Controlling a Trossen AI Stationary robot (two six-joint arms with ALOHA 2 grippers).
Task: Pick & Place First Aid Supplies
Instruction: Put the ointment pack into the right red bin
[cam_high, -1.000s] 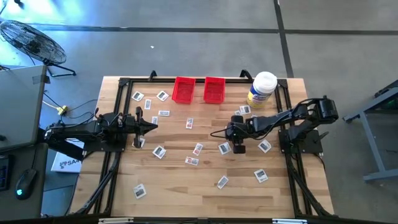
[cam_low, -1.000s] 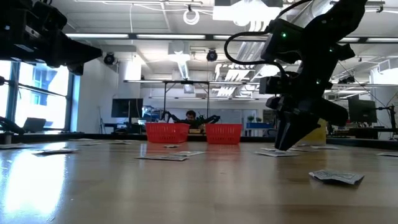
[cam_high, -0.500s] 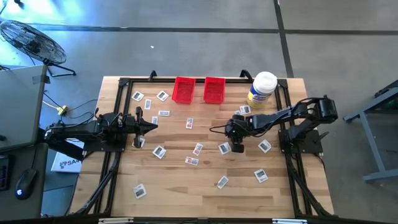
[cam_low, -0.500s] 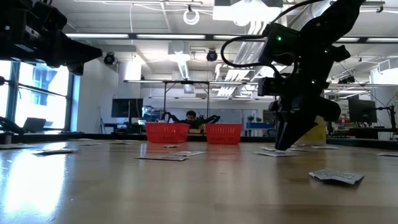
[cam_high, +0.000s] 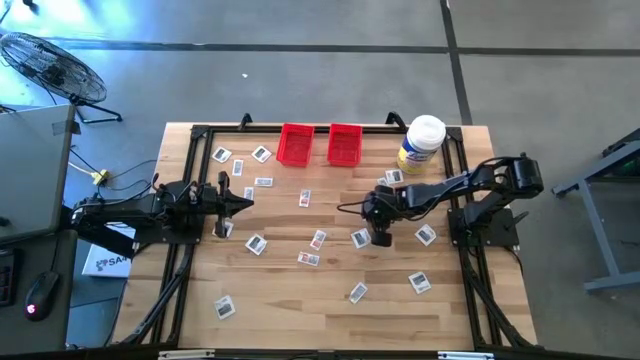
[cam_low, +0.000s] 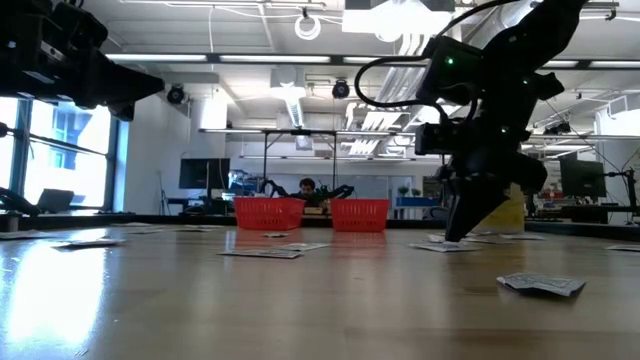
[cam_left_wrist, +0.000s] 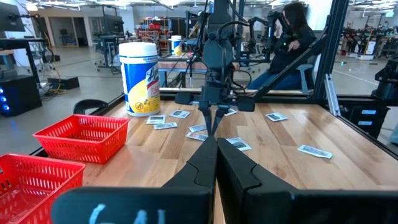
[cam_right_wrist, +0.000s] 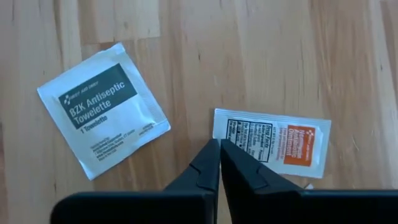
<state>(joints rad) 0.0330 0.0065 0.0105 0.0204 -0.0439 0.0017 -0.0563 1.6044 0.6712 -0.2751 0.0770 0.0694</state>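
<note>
i see packets (cam_high: 256, 243) scattered over the wooden tabletop (cam_high: 330, 290) in a workshop, both the idle left hand (cam_high: 246, 201) and right hand (cam_right_wrist: 219, 163) pinched shut, the right maybe nipping an orange-printed packet (cam_right_wrist: 280, 142).

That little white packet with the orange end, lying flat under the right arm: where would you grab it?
Probably at its white printed end, coming straight down from above. The small flat white packet with the orange end lies flat on the wooden table, so only an edge can be pinched. The right gripper, jaws shut, already sits at that end, clear of the white antiseptic towelette packet.
</note>
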